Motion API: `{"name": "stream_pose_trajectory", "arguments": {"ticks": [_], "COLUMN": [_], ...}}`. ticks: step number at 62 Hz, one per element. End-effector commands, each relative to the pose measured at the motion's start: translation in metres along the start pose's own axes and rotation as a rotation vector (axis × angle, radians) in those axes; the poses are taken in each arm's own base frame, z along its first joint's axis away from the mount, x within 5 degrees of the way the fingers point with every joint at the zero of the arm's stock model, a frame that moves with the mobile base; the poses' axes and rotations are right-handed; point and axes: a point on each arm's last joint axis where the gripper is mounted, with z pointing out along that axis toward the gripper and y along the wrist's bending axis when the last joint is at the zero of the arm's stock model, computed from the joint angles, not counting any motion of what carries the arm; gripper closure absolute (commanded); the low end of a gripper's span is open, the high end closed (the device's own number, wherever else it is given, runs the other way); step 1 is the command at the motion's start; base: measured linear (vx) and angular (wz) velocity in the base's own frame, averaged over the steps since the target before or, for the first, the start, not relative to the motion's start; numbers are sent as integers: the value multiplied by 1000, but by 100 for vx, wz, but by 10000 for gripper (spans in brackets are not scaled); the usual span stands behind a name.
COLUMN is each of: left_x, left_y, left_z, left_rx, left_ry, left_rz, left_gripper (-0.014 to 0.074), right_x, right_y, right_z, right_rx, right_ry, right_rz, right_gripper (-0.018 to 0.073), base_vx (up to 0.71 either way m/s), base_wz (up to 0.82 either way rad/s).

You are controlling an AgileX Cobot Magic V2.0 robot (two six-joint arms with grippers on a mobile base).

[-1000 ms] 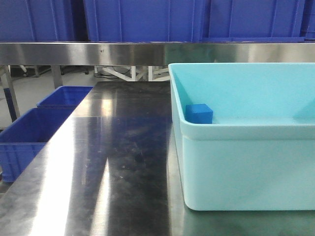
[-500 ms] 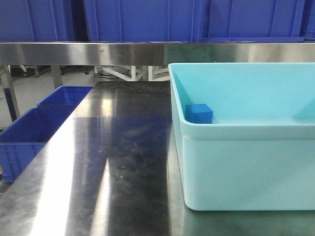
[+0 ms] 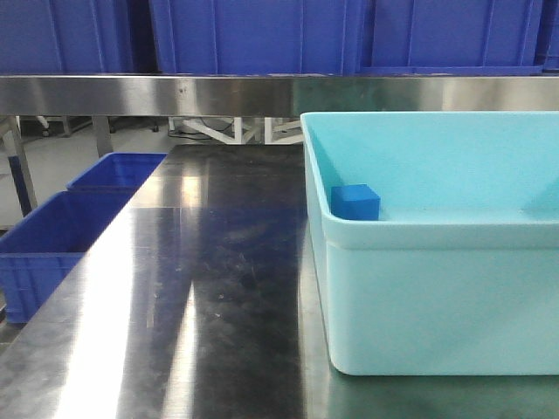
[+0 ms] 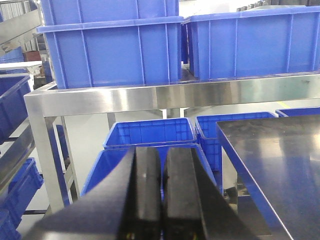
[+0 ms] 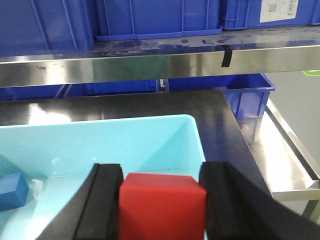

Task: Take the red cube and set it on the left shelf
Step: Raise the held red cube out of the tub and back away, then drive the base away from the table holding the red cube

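Right fingers (image 5: pixel 102 200) clamped on red cube (image 5: pixel 162 202), one against each side face. Cube hangs over the pale-blue bin (image 5: pixel 192 125). Blue cube (image 5: pixel 12 190) lies in the bin's corner. Left fingers (image 4: pixel 146 190) pressed together, nothing between them, facing the left shelf (image 4: pixel 150 97) beside the desk (image 4: pixel 270 160). Cube looks rigid, light and smooth-faced, probably slippery. Best hold: flat opposite faces, centred, squeezed firmly.

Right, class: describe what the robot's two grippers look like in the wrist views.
Left gripper: two flat, matte black fingers with squared tips, on a dark grey wedge-shaped base. Right gripper: two blocky black fingers, also square-tipped. No cables show.
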Motion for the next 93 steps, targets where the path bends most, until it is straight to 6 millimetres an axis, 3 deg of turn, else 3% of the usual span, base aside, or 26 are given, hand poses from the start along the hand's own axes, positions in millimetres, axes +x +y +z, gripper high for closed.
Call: {"name": "stream_pose_trajectory", "arguments": {"ticks": [1,52,93], "left_x": [1,1,1], "left_y": [0,0,0], "left_z": [1,1,1], "left_rx": [-6,-6,-6], "left_ry": [-52,-52,-52], "left_rz": [-5,-5,-5], "left_gripper": [491,491,491], "right_x": [-17,-17,-17], "right_y": [2,2,2], "right_z": [-3,-3,-3], "right_rx": [-12,-12,-12], "right_ry": [-115,-115,-115], "right_rz": [-14,-14,-14], "right_gripper": [502,502,502], "base_vx": [3,0,-5], "base_wz": [17,2,33]}}
